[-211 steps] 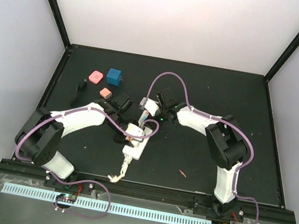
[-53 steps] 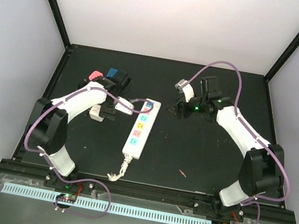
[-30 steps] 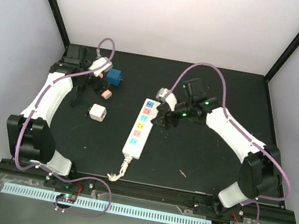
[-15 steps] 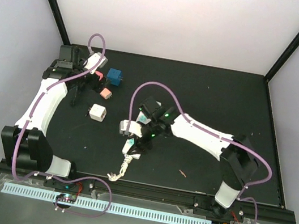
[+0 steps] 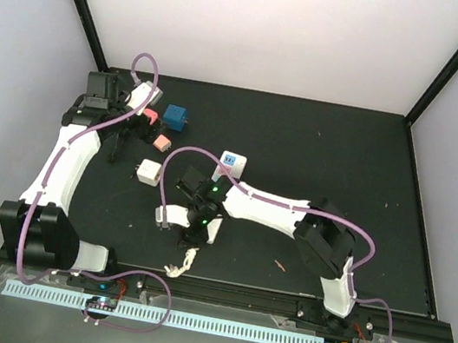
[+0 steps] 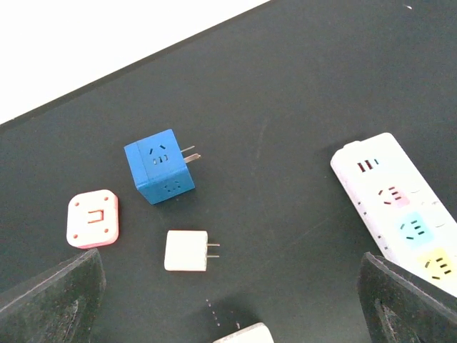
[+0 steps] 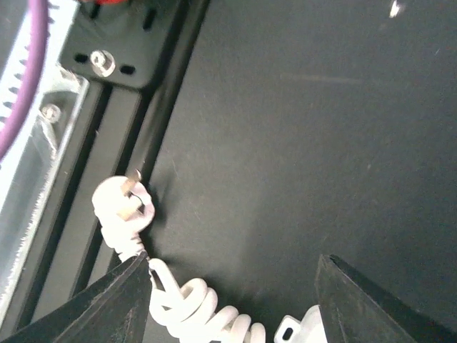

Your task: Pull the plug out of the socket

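Bench (image 5: 364,203): black surface on which every item below is laid.
Right arm (image 5: 267,206): stretched across the bench toward nine o'clock. In the overhead view the middle of the socket is covered by it.
Left arm (image 5: 68,158): extended along the left edge toward ten o'clock.
Socket (image 6: 400,214): long white strip laid flat near the bench centre, running roughly from twelve to six o'clock. Its far end is exposed, and nothing is plugged into the pastel outlets seen there. The covered middle cannot be judged.
Cord (image 7: 186,304): white coiled bundle at the six-o'clock end of the socket, ending in a pronged head (image 7: 121,204) beside the near rail.
Left tool (image 6: 228,286): released, with its fingers spread wide and nothing between them. It is held above the loose adapters at ten o'clock, well apart from the socket.
Right tool (image 7: 232,279): released, with its fingers parted over the cord and the near end of the socket. No grasp is seen, and contact with the cord cannot be told.
Blue cube (image 6: 163,171): adapter at eleven o'clock, prongs toward the socket.
White plug (image 5: 148,173): cube lying free on the bench at nine o'clock of the socket, apart from it.
Pink adapter (image 6: 93,218): flat square, just beside the blue cube.
Small plug (image 6: 187,250): pale, two-pronged, between the blue cube and the white plug.
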Action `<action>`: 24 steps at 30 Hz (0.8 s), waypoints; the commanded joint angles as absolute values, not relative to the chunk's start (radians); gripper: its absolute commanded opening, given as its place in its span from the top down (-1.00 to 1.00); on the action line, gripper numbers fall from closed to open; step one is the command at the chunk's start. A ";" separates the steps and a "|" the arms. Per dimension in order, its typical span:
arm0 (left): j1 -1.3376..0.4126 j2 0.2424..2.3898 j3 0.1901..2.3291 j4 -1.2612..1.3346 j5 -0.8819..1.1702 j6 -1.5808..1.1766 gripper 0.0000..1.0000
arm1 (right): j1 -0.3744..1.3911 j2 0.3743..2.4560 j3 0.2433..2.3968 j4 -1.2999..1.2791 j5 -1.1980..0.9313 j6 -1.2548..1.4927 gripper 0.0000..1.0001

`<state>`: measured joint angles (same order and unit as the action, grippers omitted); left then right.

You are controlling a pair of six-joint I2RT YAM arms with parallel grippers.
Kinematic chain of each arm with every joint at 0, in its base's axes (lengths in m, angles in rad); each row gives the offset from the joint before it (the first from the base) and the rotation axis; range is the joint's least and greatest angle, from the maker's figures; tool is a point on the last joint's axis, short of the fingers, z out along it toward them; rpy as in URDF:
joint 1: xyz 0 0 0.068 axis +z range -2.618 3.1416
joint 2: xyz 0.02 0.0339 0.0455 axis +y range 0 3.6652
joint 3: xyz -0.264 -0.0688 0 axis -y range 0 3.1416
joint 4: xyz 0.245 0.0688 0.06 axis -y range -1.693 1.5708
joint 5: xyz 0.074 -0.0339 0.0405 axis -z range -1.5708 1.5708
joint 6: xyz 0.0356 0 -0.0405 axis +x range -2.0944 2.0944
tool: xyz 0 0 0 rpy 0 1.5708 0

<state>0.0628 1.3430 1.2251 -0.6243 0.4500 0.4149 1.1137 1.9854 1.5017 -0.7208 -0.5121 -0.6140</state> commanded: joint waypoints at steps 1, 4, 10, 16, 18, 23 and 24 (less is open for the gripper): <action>0.074 1.309 1.215 -0.587 0.491 0.407 -0.97 | 1.121 2.034 1.510 -0.743 -0.477 -0.639 -0.30; 0.074 1.308 1.203 -0.576 0.505 0.403 -0.98 | 1.121 2.053 1.494 -0.748 -0.494 -0.651 -0.29; 0.075 1.306 1.200 -0.574 0.518 0.403 -0.98 | 1.112 2.097 1.488 -0.721 -0.384 -0.635 -0.27; 0.074 1.301 1.189 -0.565 0.519 0.402 -0.97 | 1.055 2.104 1.509 -0.733 -0.328 -0.637 -0.28; 0.075 1.299 1.190 -0.564 0.521 0.399 -0.97 | 1.041 2.098 1.491 -0.730 -0.304 -0.652 -0.29; 0.075 1.298 1.188 -0.563 0.528 0.397 -0.97 | 0.979 2.083 1.449 -0.710 -0.246 -0.679 -0.32; 0.074 1.298 1.186 -0.561 0.527 0.395 -0.98 | 0.965 2.081 1.446 -0.707 -0.234 -0.688 -0.34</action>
<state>0.0666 1.3251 1.1881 -0.5888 0.4980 0.4076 1.0161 2.0823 1.4796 -0.7036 -0.3241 -0.6518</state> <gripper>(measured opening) 0.988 0.655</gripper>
